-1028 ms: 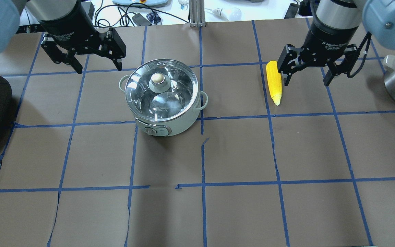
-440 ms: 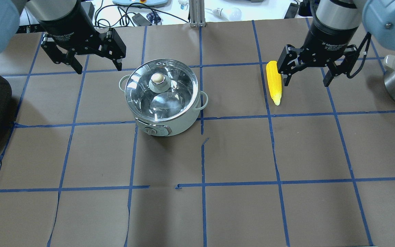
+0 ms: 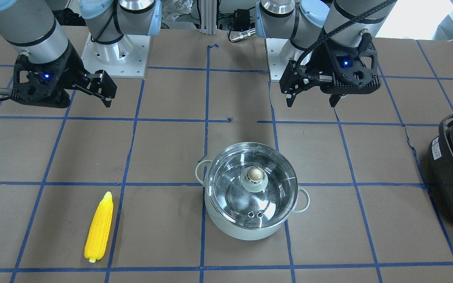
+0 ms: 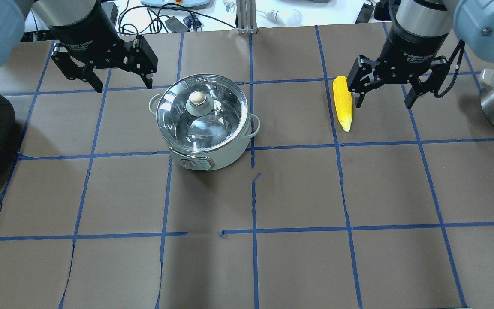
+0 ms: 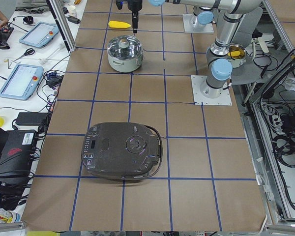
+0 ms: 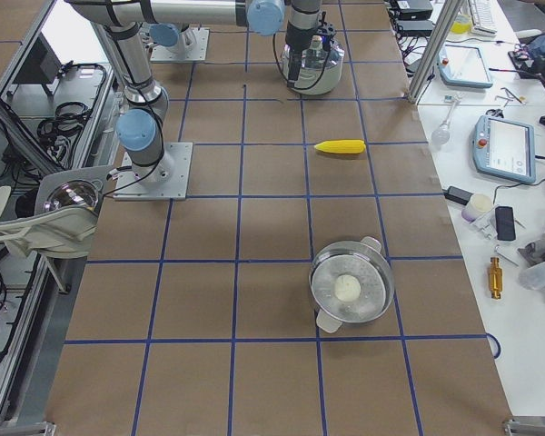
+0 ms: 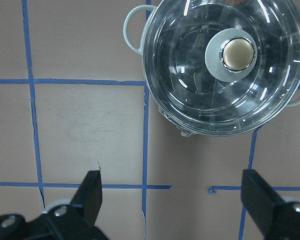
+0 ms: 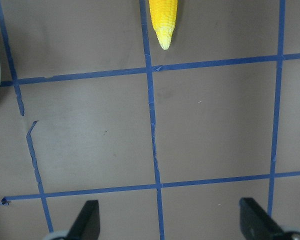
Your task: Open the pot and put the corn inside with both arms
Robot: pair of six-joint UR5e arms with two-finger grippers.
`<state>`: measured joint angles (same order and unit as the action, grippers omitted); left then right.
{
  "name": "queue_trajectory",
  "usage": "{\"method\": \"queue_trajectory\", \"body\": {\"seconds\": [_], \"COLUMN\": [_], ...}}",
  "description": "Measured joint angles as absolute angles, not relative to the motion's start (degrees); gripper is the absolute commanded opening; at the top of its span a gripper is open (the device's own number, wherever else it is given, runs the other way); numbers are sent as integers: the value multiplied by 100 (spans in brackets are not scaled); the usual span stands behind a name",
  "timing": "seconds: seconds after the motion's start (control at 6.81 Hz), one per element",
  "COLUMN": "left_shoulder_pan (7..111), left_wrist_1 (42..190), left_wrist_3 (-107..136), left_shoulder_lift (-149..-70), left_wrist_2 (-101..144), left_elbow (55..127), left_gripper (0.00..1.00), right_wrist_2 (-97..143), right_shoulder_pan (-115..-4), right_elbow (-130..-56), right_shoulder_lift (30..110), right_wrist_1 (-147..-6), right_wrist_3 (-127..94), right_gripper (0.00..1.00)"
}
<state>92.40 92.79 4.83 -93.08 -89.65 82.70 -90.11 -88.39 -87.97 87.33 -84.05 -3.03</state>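
While the left gripper [image 4: 123, 86] and right gripper [image 4: 383, 103] hang spread wide, empty: pot [image 4: 230, 150], glass lid [image 4: 202, 124] on, mid-table [image 4: 298, 193]; corn [image 4: 342, 103] flat, well apart, on the right arm's side.

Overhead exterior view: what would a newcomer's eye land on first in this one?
Probably the mint-green pot near the middle of the table, with its glass lid on and shining. Next comes the bright yellow corn, lying flat on the robot's right side of the pot. The left gripper and the right gripper hang open and empty above the table.
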Motion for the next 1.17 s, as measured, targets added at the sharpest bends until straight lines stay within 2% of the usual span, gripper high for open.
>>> {"method": "queue_trajectory", "body": {"seconds": [0.29, 0.73, 1.17], "left_shoulder_pan": [9240, 9259, 9684], "left_wrist_1": [9275, 9026, 7702], "left_wrist_3": [483, 580, 1182], "left_shoulder_lift": [-9308, -9458, -10378], "left_wrist_2": [-8965, -8883, -8546], "left_elbow": [8271, 8248, 8267], "left_gripper": [100, 98, 98], "right_wrist_2": [-9018, -9147, -9203], "right_shoulder_pan": [-8813, -8804, -8807], "right_elbow": [-8798, -8795, -8798], "right_shoulder_lift": [8671, 8151, 7486], "right_wrist_1": [-8515, -9558, -10610], "right_wrist_3": [-265, -222, -259], "right_gripper": [100, 100, 100]}}
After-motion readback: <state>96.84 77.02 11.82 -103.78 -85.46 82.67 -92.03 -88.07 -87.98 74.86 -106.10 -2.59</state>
